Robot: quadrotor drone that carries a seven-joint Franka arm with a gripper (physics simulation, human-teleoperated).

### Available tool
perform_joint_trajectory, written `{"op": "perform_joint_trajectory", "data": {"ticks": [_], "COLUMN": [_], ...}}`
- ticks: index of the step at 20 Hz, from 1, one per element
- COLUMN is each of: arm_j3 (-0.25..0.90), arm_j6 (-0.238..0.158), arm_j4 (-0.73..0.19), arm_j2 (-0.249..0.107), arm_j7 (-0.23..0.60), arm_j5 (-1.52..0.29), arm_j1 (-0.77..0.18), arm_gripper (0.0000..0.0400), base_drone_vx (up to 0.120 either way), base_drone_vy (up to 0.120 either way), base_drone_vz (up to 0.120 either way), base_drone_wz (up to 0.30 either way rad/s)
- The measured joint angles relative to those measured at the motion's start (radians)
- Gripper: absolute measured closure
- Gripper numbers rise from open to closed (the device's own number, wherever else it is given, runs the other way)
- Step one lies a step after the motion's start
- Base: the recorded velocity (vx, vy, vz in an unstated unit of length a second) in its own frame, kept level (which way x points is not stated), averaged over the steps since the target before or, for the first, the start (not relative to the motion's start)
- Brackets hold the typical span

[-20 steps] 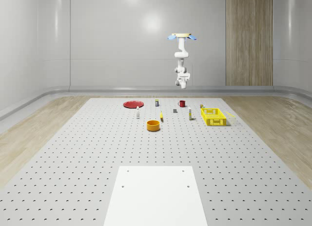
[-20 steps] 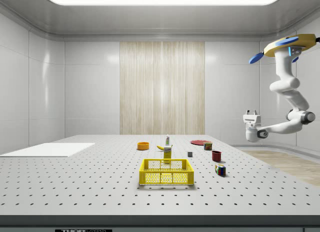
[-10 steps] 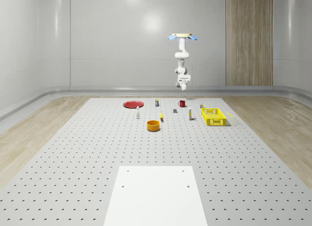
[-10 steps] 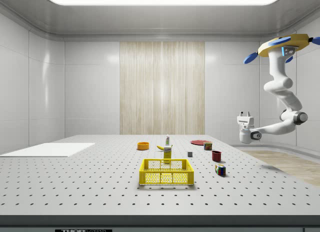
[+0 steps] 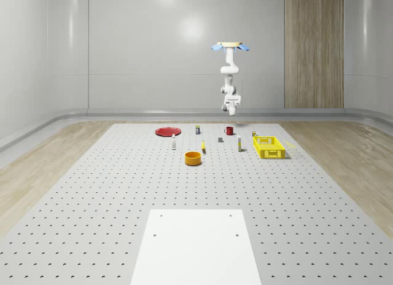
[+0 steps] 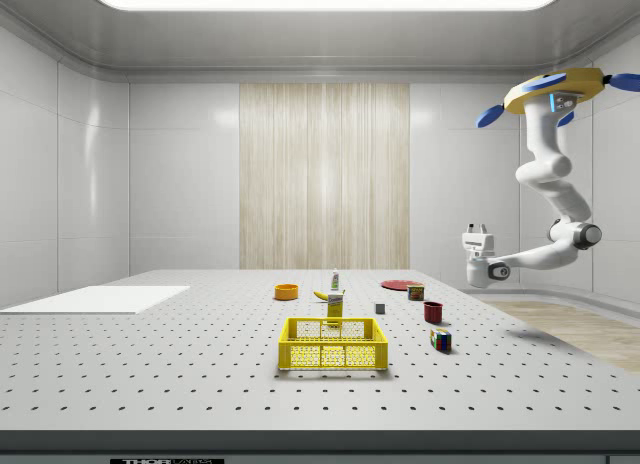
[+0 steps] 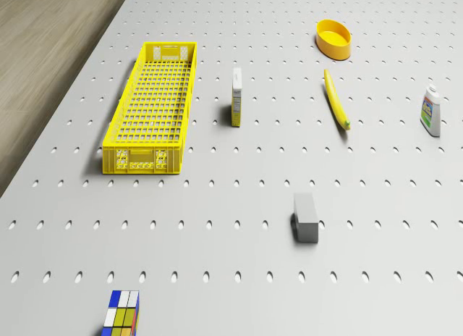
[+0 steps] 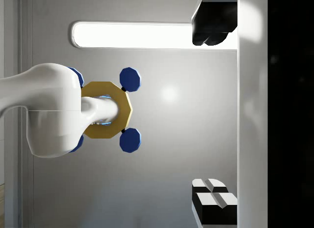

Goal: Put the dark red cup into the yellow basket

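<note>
The dark red cup stands upright near the table's far end. The yellow basket lies closer to the camera and to the whole-scene view's right of the cup, with nothing in it. The drone hovers high, a little beyond the cup. Its arm bends down and forward. The gripper hangs well above the cup. It points up at the drone and is open, holding nothing.
On the table are an orange bowl, a banana, a small carton, a white bottle, a grey block, a Rubik's cube and a red plate. A white sheet covers the near end.
Drone and arm have shifted toward the side view's left, bringing the gripper closer to over the cup and slightly lower. The objects on the table have not moved.
</note>
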Motion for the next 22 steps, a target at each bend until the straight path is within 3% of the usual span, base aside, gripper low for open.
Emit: {"op": "perform_joint_trajectory", "data": {"ticks": [19, 22], "arm_j3": [0.014, 0.023], "arm_j6": [0.014, 0.016], "arm_j4": [-0.009, -0.011], "arm_j2": [-0.01, -0.012], "arm_j7": [0.002, 0.004], "arm_j5": [-0.018, -0.032], "arm_j1": [-0.005, -0.008], "arm_gripper": [0.0, 0.0], "base_drone_vx": [0.12, 0.053], "base_drone_vy": [0.0, 0.0], "base_drone_vz": [0.0, 0.0], "base_drone_wz": [0.0, 0.0]}}
